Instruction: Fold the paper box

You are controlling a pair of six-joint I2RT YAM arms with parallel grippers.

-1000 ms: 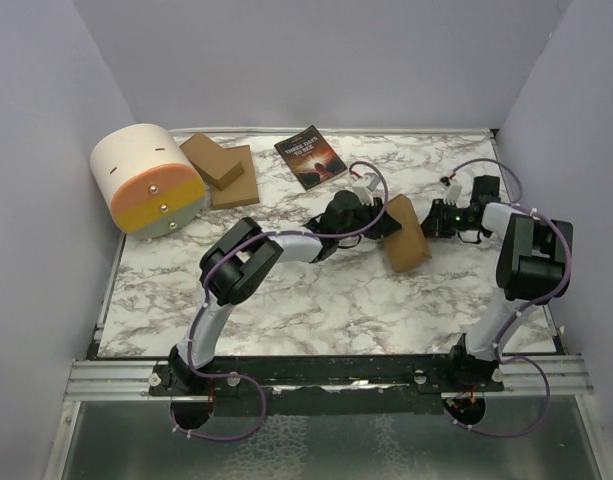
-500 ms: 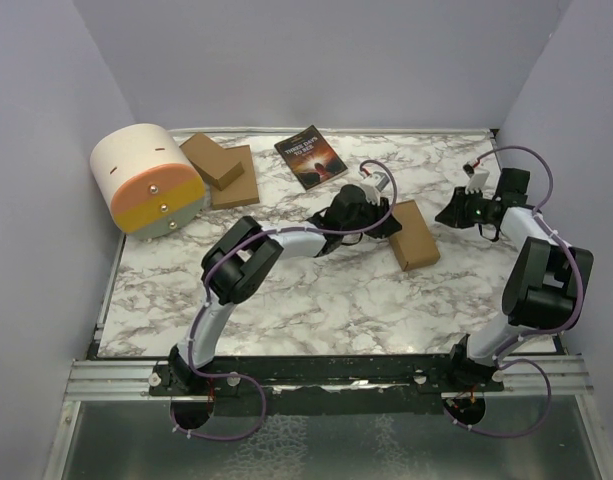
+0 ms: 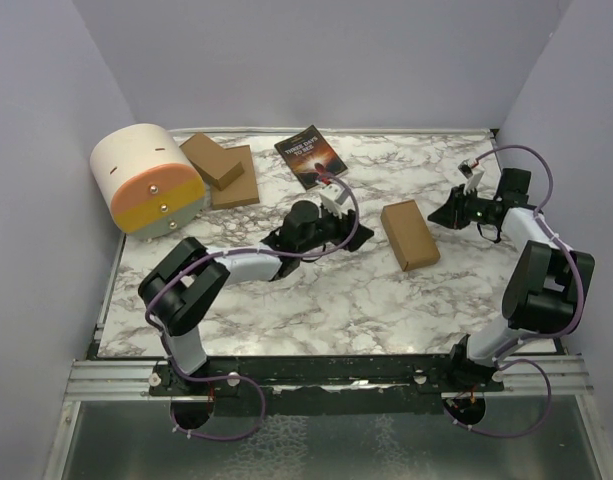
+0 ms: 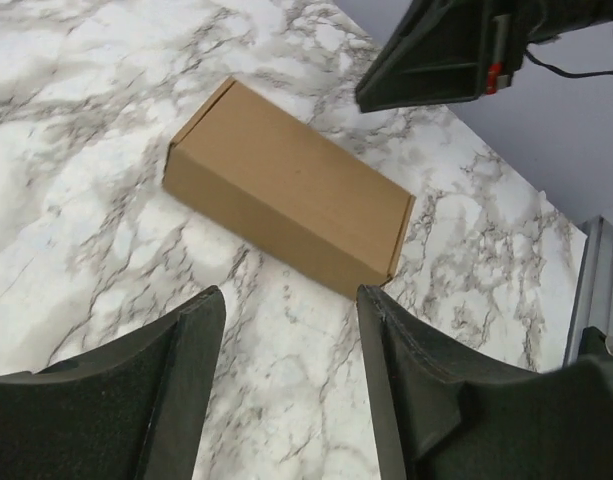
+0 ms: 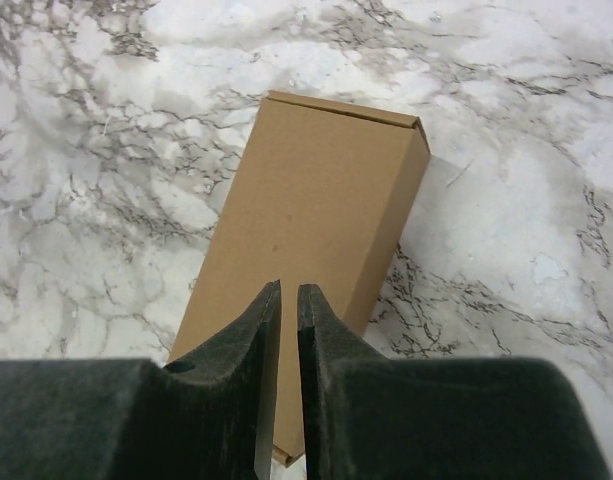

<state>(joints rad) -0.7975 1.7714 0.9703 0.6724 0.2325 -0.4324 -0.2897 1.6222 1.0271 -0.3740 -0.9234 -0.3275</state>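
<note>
The paper box (image 3: 409, 234) lies flat on the marble table as a closed brown brick-shaped carton, with nothing touching it. My left gripper (image 3: 358, 238) is open just to its left, a short gap away. In the left wrist view the box (image 4: 286, 200) sits beyond the open left gripper (image 4: 291, 295), with bare table between the fingers (image 4: 186, 340). My right gripper (image 3: 438, 214) hovers off the box's right far corner, shut and empty. In the right wrist view the box (image 5: 316, 220) lies below the right gripper (image 5: 289, 288), whose jaws are nearly touching.
A cream and orange drum-shaped object (image 3: 148, 180) stands at the back left. Beside it lies a stack of flat brown cardboard pieces (image 3: 221, 170). A dark-covered book (image 3: 310, 157) lies at the back centre. Walls close in the table on three sides.
My left gripper opened and drew back to the left. The box now lies flat. My right gripper rose and is still moving.
</note>
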